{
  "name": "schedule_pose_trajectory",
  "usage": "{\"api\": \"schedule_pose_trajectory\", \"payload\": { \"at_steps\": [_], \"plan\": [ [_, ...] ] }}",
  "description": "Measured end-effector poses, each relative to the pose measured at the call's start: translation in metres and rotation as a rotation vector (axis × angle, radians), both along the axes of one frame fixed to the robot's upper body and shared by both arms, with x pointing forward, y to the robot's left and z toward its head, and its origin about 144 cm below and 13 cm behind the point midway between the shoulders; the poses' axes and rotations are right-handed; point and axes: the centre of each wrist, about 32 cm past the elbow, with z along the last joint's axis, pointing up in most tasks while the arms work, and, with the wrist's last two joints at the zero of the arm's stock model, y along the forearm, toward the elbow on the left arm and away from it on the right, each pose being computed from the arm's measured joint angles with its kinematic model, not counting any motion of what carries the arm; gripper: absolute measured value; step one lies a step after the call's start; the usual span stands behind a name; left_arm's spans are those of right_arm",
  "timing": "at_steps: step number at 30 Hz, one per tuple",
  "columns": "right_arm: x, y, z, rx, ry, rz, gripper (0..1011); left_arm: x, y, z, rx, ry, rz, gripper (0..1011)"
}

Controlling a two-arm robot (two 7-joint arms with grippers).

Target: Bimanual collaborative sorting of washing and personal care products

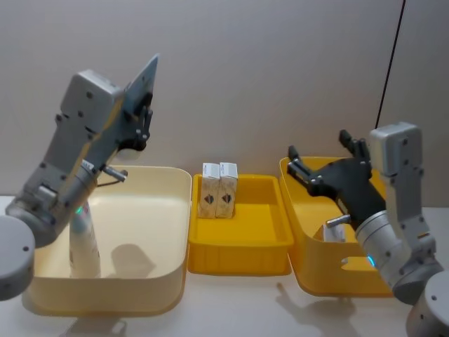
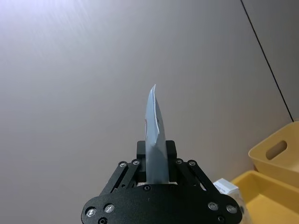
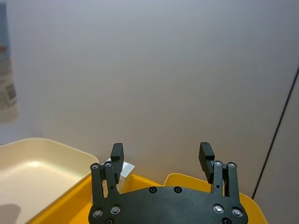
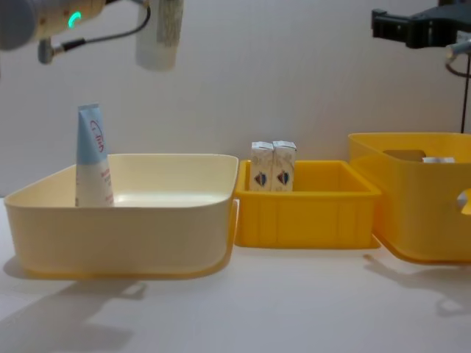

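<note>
1. The left hand (image 2: 156, 157), clamped on a light-blue tube (image 2: 155, 133), hangs above the cream bin (image 4: 147, 220) near the tabletop's (image 4: 294, 309) left edge.
2. The right hand (image 3: 161, 151), spread wide and empty, hovers over the deep yellow bin (image 4: 419, 213).
3. Two white cartons (image 4: 273, 166) stand in the middle tray (image 4: 309, 217).

Cream tub (image 1: 140, 291), shallow yellow tray (image 1: 238, 260) and deeper yellow bin (image 1: 316, 267) side by side on a pale table (image 1: 231, 309)

The grey left arm was raised high, its black left gripper (image 1: 140, 116) clamped on a light-blue squeeze tube (image 1: 146, 76); the black right gripper (image 1: 319, 149) hung lower, fingers spread.
</note>
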Motion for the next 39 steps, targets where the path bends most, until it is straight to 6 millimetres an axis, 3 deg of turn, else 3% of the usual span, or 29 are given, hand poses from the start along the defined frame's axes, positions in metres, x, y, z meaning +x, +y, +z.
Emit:
{"api": "schedule_pose_trajectory", "payload": {
  "at_steps": [13,25,39],
  "plan": [
    [0.005,0.001,-0.003,-0.114,0.025,0.158,1001,-0.016,0.003,0.014,-0.005,-0.055,-0.035,239],
    [0.012,0.0,-0.006,-0.202,0.06,0.336,1001,-0.023,-0.005,-0.001,-0.046,0.016,-0.091,239],
    [0.015,0.005,-0.012,-0.184,0.05,0.339,1001,-0.026,-0.017,-0.015,-0.059,0.08,-0.13,239]
  ]
}}
